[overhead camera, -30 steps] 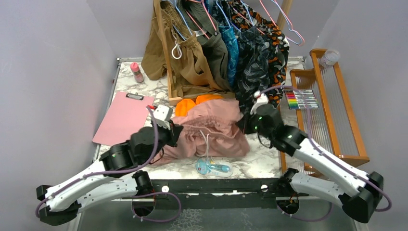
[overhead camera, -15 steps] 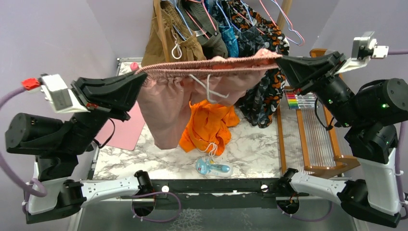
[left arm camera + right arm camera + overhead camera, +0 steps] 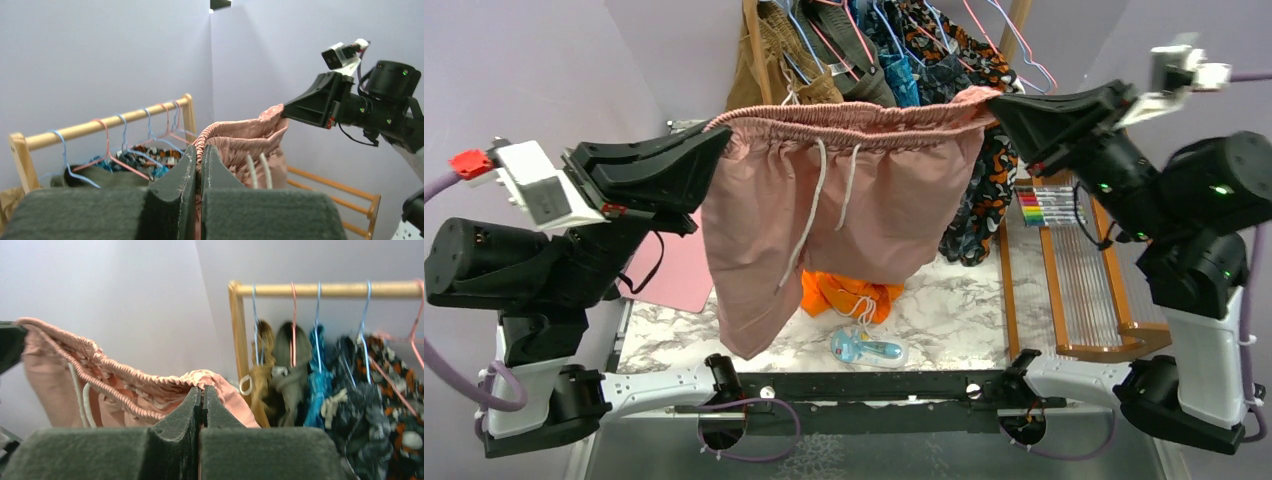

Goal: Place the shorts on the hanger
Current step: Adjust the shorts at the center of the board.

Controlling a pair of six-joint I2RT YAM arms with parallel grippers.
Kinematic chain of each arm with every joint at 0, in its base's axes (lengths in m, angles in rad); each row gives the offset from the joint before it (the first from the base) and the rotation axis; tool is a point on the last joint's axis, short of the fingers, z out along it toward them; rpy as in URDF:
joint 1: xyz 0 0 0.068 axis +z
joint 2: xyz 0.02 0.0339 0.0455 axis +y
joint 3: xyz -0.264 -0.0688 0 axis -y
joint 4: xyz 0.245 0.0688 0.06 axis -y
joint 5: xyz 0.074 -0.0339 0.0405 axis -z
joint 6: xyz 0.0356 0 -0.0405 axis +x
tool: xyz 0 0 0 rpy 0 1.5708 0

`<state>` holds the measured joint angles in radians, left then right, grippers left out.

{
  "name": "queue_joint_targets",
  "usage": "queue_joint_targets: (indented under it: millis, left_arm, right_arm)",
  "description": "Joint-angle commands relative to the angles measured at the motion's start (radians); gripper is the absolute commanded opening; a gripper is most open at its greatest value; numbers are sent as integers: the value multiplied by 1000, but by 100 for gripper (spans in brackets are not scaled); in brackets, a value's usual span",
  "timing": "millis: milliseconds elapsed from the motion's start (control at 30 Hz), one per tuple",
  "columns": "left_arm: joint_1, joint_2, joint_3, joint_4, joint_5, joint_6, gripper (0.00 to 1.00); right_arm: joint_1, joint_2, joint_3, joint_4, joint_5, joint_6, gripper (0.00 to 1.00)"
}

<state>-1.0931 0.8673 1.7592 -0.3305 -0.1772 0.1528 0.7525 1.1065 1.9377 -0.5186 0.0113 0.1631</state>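
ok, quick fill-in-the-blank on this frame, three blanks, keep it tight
The left gripper and right gripper hold the shorts by the ____. Their drawstring is coloured ____. On the table beneath lies another pair of shorts, coloured ____.
Missing: waistband; white; orange.

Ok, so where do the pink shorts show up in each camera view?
Top external: the shorts hang centre frame, waistband stretched between the left gripper and the right gripper.
Left wrist: centre, waistband reaching from the left gripper to the right gripper.
Right wrist: left half, waistband pinched in the right gripper.
Shared landmark: the wooden clothes rack behind them.
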Motion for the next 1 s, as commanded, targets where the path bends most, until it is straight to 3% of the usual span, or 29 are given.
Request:
queue_joint_targets:
  millis: [0,300,633,767,967]
  left_arm:
    - [2,27,28,82,47,55,0]
    - [2,-162,-382,113,-32,-38,0]
    - [3,-33,-653,122,-401,-17,0]
    - [13,15,-647,149,-464,-5,0]
    - [36,132,-349,172,-502,161,0]
  right_arm:
    - [-2,-26,47,69,-66,10,1]
    - [-2,-141,-268,48,33,4,1]
    - [-5,-91,-714,210,264,110,1]
    - [-4,-53,-720,249,315,101,1]
    - [-4,24,-459,259,331,13,1]
